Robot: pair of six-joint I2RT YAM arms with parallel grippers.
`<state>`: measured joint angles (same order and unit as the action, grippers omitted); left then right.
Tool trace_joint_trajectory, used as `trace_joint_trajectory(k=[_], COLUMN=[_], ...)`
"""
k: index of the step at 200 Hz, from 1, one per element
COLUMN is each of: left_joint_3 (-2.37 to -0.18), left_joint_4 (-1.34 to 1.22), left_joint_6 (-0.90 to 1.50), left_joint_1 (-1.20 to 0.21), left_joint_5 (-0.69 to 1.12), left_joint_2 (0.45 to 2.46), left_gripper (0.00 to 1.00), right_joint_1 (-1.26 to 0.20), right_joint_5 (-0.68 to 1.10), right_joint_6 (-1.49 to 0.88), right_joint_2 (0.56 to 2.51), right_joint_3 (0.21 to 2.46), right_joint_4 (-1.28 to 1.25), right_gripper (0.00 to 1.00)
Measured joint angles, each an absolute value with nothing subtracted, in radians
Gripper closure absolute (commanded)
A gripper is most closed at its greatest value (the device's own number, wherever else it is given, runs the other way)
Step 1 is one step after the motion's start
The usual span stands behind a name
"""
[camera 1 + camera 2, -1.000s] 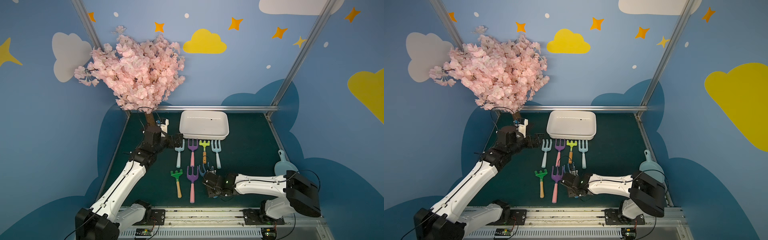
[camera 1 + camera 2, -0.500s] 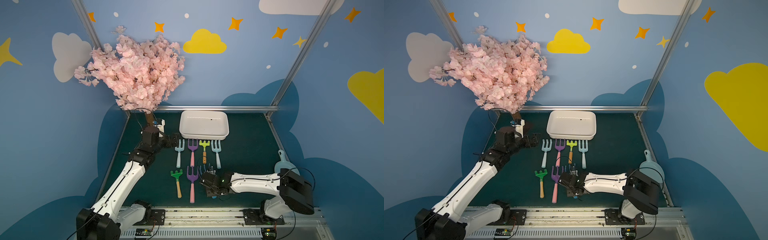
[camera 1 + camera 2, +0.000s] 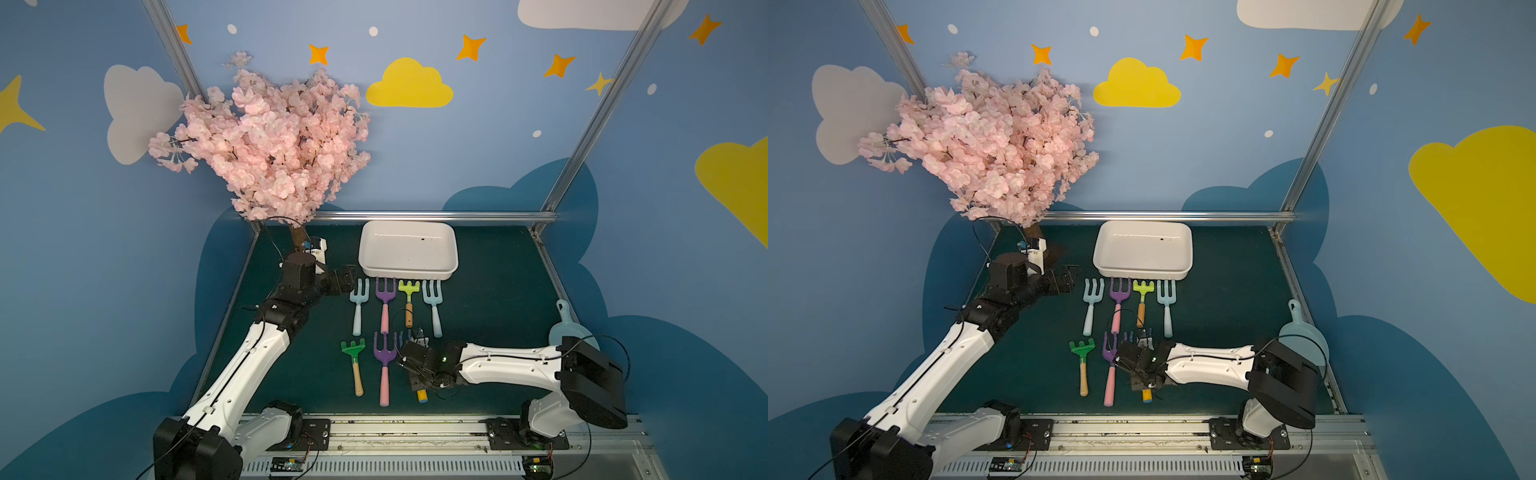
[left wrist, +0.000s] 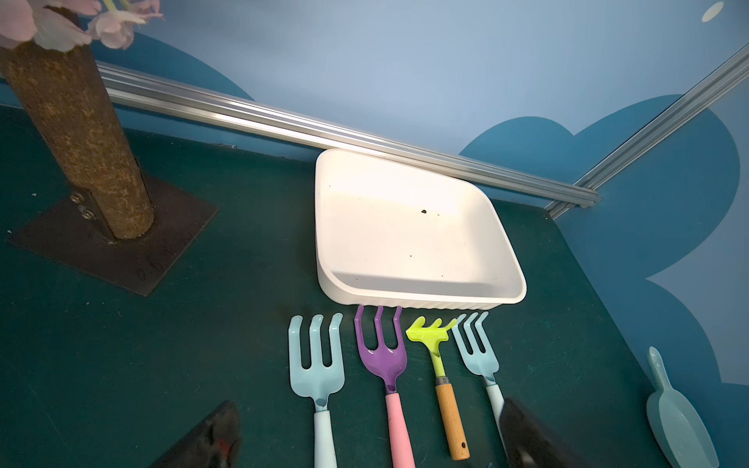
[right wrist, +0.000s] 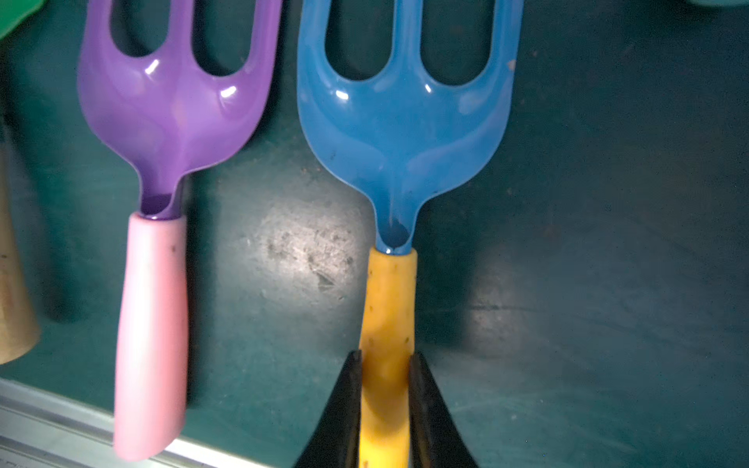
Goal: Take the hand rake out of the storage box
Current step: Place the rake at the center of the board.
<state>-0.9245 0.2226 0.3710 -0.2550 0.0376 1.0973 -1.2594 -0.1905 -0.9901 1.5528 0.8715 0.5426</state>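
**Fingers (image 4: 215,433) of the left gripper (image 3: 347,281) spread wide; those of the right gripper (image 5: 387,385) closed on the blue hand rake (image 5: 401,133)**

The left gripper is held near the storage box's front left corner, just beside the left pale blue fork (image 3: 358,297). Its jaws are parted wide and pointed toward the back row. The blossom tree (image 3: 270,145) is fixed at the back left corner. The storage box (image 3: 407,253) is set against the middle of the back edge, with a dark speck on its floor. Just in front of its front wall four tools are laid side by side, tines toward the box: the left pale blue fork, the back purple fork (image 3: 385,291), the lime rake (image 3: 409,286) and the right pale blue fork (image 3: 432,293). Nearer the front edge a second row is formed by the green rake (image 3: 353,347), the front purple fork (image 3: 384,357) and the blue hand rake. The blue hand rake is found outside the box and well apart from it, just beside the front purple fork. Its yellow handle is pinched on both sides by the right gripper's black pads (image 5: 425,405). Whether it is rested on the desk or just lifted cannot be told. The pale blue scoop (image 3: 569,332) is seen at the right edge, partly hidden by the right arm.
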Motion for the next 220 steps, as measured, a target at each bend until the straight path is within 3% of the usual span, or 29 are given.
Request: trace_joint_trajectory(k=[43, 56, 66, 98, 111, 141, 188, 203, 220], left_joint_3=[-0.923, -0.923, -0.923, -0.923, -0.923, -0.922, -0.921, -0.921, -0.921], left_joint_4=[0.223, 0.223, 0.224, 0.226, 0.226, 0.227, 0.228, 0.228, 0.228], left_joint_6=[0.375, 0.375, 0.375, 0.375, 0.375, 0.376, 0.387, 0.387, 0.386], left_joint_1=[-0.249, -0.248, -0.247, -0.239, -0.235, -0.230, -0.230, -0.230, -0.229], left_joint_5=[0.050, 0.052, 0.054, 0.057, 0.060, 0.073, 0.080, 0.080, 0.081], left_joint_2=[1.097, 1.097, 1.097, 1.087, 1.080, 1.078, 1.078, 1.078, 1.078], left_gripper=[0.00, 0.00, 0.00, 0.00, 0.00, 0.00, 0.00, 0.00, 0.00], right_joint_1=[-1.263, -1.267, -1.269, -1.274, -1.274, -1.274, -1.274, -1.274, -1.274], right_joint_5=[-0.199, -0.202, -0.206, -0.205, -0.204, -0.204, -0.213, -0.214, -0.213], right_joint_6=[-1.011, -1.022, -1.035, -1.048, -1.050, -1.056, -1.073, -1.073, -1.070], right_joint_2=[1.557, 1.560, 1.565, 1.586, 1.602, 1.630, 1.630, 1.626, 1.616], right_joint_3=[0.876, 0.877, 0.877, 0.877, 0.879, 0.886, 0.886, 0.880, 0.869], right_joint_4=[0.543, 0.541, 0.534, 0.524, 0.522, 0.516, 0.508, 0.499, 0.487], right_gripper=[0.82, 0.76, 0.67, 0.61, 0.63, 0.78, 0.85, 0.80, 0.68])
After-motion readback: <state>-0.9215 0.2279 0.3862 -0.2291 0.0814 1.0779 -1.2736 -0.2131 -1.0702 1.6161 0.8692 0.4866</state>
